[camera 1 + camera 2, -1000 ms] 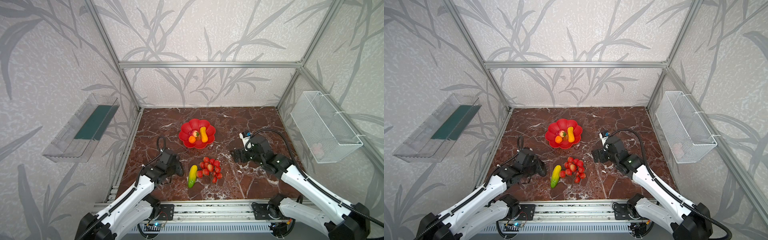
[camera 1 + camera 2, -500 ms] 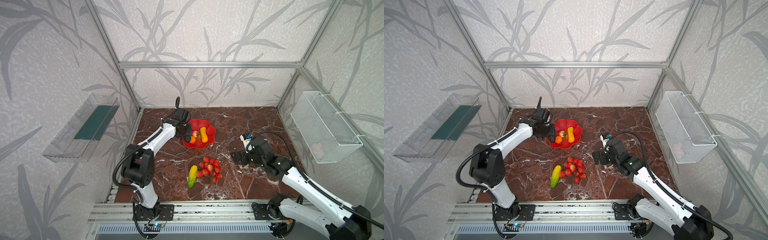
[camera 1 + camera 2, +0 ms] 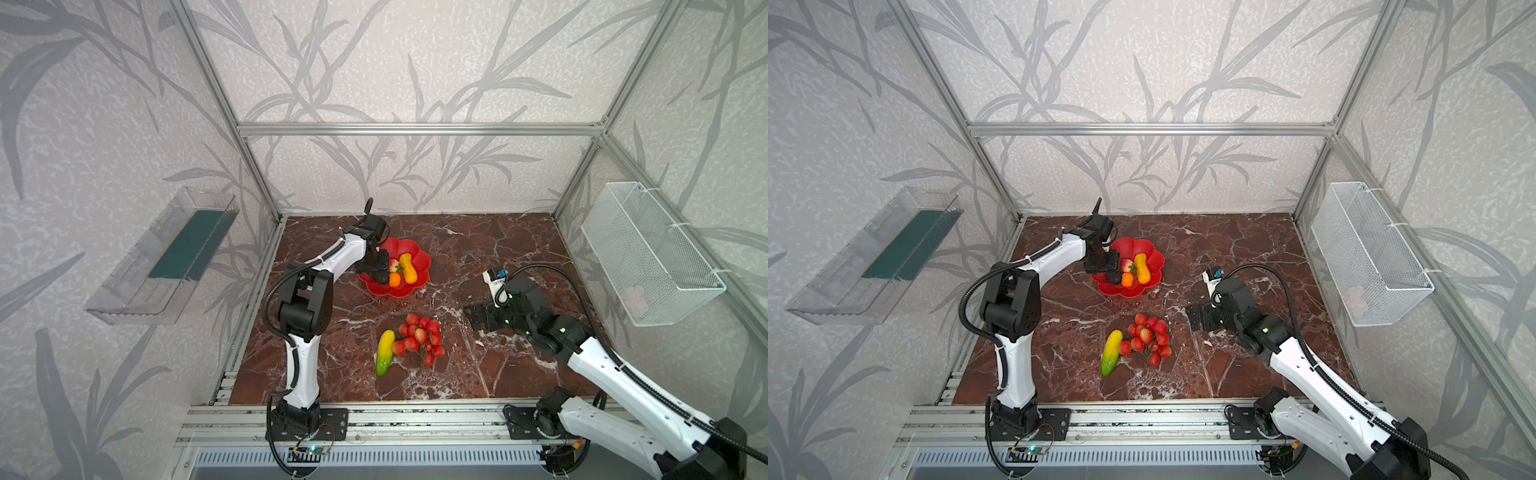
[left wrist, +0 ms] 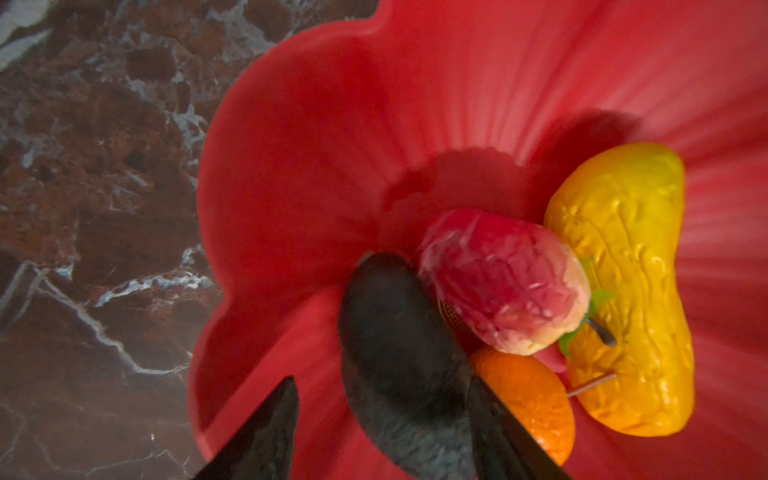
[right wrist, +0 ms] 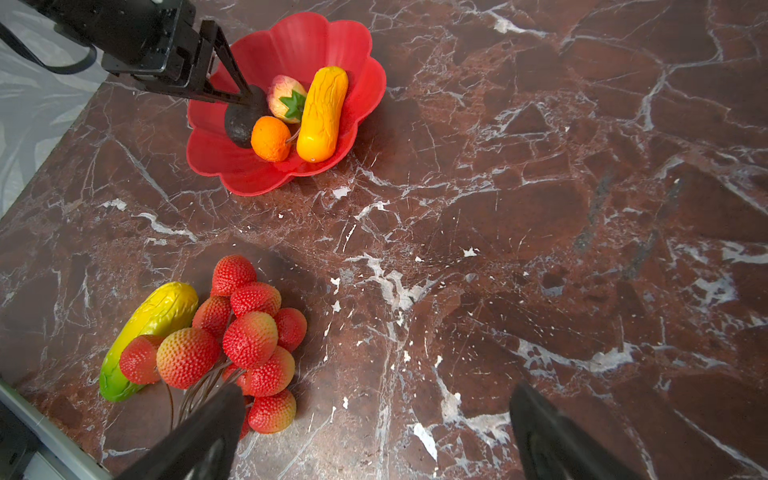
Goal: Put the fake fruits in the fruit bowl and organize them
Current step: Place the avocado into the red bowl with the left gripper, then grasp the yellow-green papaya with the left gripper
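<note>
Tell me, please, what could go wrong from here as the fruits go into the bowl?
The dark avocado sits inside the open left end effector, one finger seemingly touching it; pulling away could drag it against the peach and small orange.
The berry cluster lies against the mango; grasping either may shift the other.
The fruit bowl is shallow, so piled fruit might roll out.

glossy plastic bowl, polished marble tabletop
</note>
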Controlling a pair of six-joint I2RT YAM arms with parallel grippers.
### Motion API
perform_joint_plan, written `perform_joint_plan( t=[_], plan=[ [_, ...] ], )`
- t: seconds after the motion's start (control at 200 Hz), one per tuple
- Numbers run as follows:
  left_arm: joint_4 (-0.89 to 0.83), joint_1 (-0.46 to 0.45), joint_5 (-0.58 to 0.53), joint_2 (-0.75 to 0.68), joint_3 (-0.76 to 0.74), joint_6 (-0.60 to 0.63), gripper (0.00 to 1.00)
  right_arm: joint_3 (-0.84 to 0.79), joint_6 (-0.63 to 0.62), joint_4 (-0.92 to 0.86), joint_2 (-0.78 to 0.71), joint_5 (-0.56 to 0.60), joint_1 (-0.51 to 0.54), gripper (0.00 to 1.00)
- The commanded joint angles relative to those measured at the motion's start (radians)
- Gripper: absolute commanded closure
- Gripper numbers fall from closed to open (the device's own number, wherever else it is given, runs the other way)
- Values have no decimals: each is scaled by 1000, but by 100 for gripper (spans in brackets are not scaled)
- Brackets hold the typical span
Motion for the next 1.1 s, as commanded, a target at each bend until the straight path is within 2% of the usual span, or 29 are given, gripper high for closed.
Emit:
perform_joint_plan(
  t=[0.0,0.17,0.385,0.475,0.625,0.855,1.095],
  plan=[
    [12,5,9,-110,-11,-4,33,20,-9,-4,8,9,-4,1],
    [71,3,35,-338,-157,-38,32,26,-4,9,29,-1,-4,1],
    [209,-20,137,-751,-620,-145,32,6,23,49,55,-8,-4,1],
    [211,-75,152,-898,-791,-179,33,12,23,52,80,0,-6,1],
    [93,-235,36,-1071,-931,-228,33,2,34,79,113,8,-6,1],
    [159,-354,35,-1178,-1094,-355,33,-14,62,124,138,-3,-5,1],
    [272,-478,21,-1023,-1100,-358,32,-3,56,114,136,1,-5,1]
  ],
)
